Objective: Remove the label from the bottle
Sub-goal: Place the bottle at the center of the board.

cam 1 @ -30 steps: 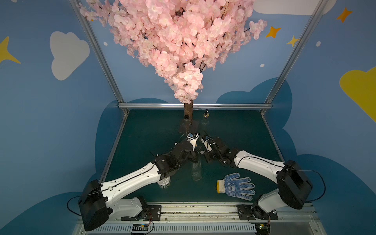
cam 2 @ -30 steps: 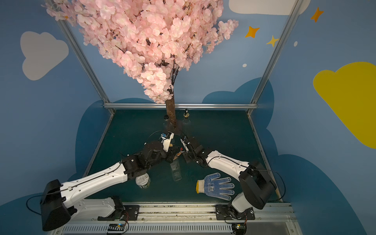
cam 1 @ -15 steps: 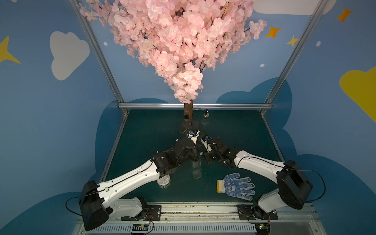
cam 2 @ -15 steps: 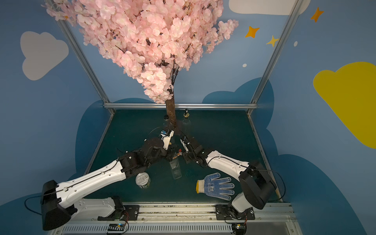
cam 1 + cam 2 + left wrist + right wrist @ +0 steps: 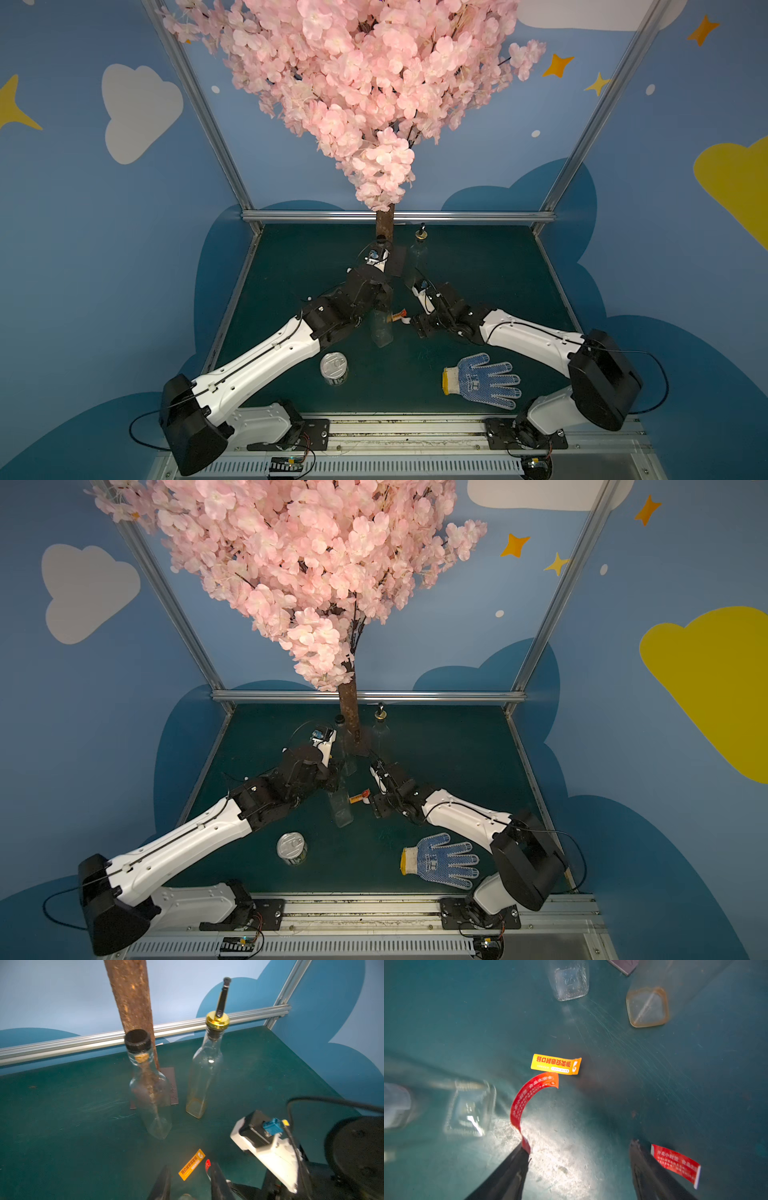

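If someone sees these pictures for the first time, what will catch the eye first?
The pink blossom tree towers over the back of the green table. At the table's middle, the left end effector grips a clear bottle. A curled red label strip hangs stuck to one finger of the open right end effector.

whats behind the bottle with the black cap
The brown tree trunk stands just behind the black-capped bottle, on a dark flat plate. The trunk's foot shows only blurred through the glass; how it joins the plate is covered.
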`<state>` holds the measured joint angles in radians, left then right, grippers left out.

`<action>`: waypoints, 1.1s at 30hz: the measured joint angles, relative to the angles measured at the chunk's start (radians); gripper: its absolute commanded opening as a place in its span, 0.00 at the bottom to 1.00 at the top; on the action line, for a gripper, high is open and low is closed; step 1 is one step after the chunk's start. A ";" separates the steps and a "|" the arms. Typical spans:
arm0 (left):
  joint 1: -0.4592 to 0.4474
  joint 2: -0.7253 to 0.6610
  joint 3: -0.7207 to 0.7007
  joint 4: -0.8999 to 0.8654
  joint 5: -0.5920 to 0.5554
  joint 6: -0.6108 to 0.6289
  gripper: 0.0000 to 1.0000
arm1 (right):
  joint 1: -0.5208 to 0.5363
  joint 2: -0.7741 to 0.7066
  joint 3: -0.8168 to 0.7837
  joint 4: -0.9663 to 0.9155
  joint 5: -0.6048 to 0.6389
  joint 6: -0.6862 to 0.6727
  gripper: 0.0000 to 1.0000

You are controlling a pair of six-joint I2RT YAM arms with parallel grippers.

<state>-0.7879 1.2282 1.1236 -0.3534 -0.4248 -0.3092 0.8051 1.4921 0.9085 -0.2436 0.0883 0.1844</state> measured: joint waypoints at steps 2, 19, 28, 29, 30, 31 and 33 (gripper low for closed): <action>0.019 0.000 0.011 -0.008 -0.008 0.014 0.02 | -0.002 -0.001 0.000 -0.001 0.001 0.001 0.84; 0.227 0.040 0.021 0.130 -0.024 0.150 0.02 | -0.011 -0.001 0.000 -0.006 0.005 0.003 0.90; 0.348 0.201 0.021 0.239 0.030 0.175 0.02 | -0.011 -0.001 0.000 -0.006 0.005 0.003 0.90; 0.359 0.218 0.021 0.249 0.036 0.175 0.02 | -0.011 -0.001 0.000 -0.006 0.005 0.003 0.90; 0.368 0.230 0.021 0.257 0.042 0.174 0.02 | -0.011 -0.001 0.000 -0.006 0.005 0.003 0.90; 0.375 0.240 0.020 0.264 0.048 0.173 0.02 | -0.012 -0.001 0.000 -0.006 0.005 0.003 0.90; 0.385 0.249 0.019 0.289 0.056 0.171 0.02 | -0.012 -0.001 0.000 -0.006 0.005 0.003 0.90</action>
<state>-0.4030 1.4776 1.1423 -0.0647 -0.3687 -0.1383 0.7933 1.4914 0.9085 -0.2501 0.0937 0.1871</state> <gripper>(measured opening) 0.286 0.899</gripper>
